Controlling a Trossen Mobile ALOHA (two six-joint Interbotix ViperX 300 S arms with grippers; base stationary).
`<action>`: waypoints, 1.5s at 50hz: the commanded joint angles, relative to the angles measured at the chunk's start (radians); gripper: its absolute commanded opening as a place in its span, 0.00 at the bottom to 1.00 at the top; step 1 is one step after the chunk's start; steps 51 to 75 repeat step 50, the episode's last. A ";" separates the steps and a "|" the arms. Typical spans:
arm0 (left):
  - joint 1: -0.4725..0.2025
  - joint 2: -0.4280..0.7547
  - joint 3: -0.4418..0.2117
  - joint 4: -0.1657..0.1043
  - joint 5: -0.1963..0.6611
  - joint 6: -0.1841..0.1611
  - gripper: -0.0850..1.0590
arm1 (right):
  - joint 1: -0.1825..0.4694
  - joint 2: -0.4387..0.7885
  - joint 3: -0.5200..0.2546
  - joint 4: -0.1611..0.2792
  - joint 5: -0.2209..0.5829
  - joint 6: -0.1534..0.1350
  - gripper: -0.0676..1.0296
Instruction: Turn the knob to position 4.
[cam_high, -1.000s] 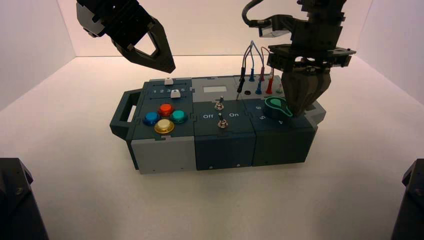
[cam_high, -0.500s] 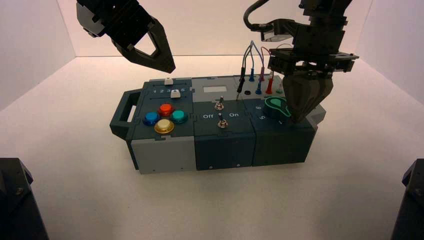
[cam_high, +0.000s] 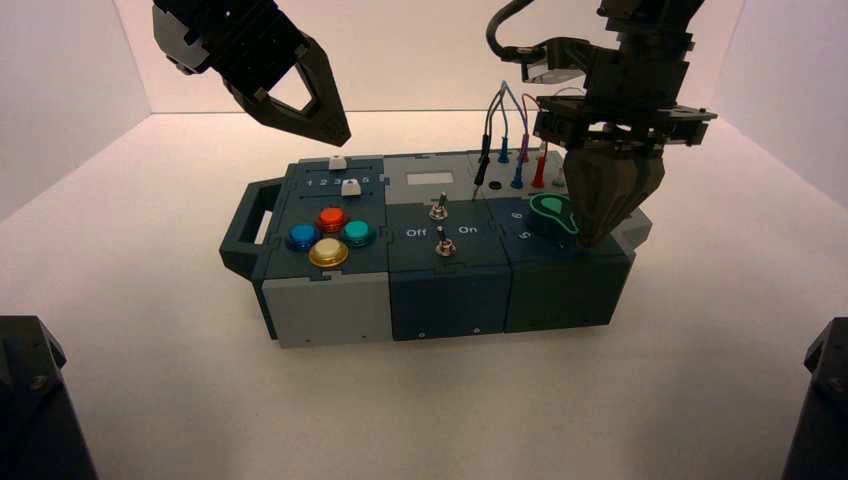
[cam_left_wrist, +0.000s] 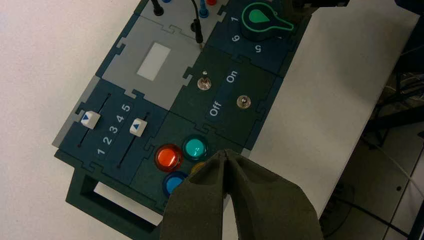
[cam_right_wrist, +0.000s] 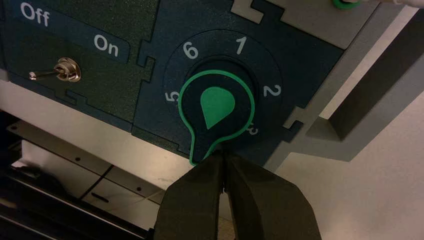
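Observation:
The green teardrop knob (cam_right_wrist: 216, 110) sits on the dark teal right end of the box (cam_high: 300, 310). Its pointer arm reaches between the digits 5 (cam_right_wrist: 172, 96) and 3 (cam_right_wrist: 251, 130). The digit 4 is hidden under the arm and my fingers. My right gripper (cam_right_wrist: 222, 155) is shut and empty, with its tips right at the end of the pointer arm; in the high view it (cam_high: 578, 240) stands over the box's front right corner beside the knob (cam_high: 553, 210). My left gripper (cam_high: 338, 135) is shut and hangs high over the box's back left.
Two metal toggles (cam_left_wrist: 203, 84) stand by the Off and On lettering. Coloured dome buttons (cam_left_wrist: 194, 148) and two sliders (cam_left_wrist: 137, 126) are on the left part. Plugged wires (cam_high: 503, 125) rise behind the knob, close to my right arm. Dark blocks sit at both lower corners.
My right gripper has shifted slightly sideways, staying at the end of the pointer arm. The left arm has not moved.

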 joint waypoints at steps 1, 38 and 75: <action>-0.003 -0.009 -0.035 0.003 -0.003 0.005 0.05 | 0.006 -0.025 -0.008 0.006 -0.002 0.000 0.04; -0.003 -0.011 -0.020 0.023 -0.003 0.028 0.05 | 0.012 -0.341 0.110 -0.005 0.026 0.005 0.04; -0.002 -0.012 -0.014 0.023 -0.011 0.038 0.05 | 0.014 -0.393 0.100 -0.003 0.049 0.003 0.04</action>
